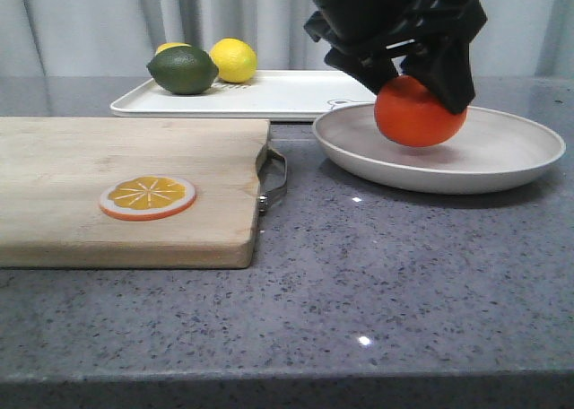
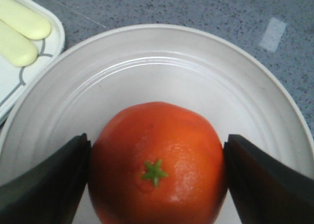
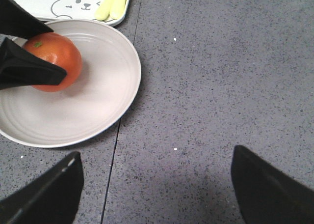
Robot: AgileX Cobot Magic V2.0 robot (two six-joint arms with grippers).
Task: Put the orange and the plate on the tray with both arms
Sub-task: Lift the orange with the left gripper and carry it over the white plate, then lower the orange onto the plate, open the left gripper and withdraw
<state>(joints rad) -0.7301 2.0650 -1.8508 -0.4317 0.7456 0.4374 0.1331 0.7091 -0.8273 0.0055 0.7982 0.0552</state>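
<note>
Orange [image 1: 418,117] top hidden under left pincer [image 1: 420,75]

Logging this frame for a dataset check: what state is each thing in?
orange: gripped by the left end effector, over the plate
plate: on the counter, beside the tray
tray: holds a lime and lemons
orange slice: flat on the cutting board
right end effector: open, empty, above bare counter
</note>
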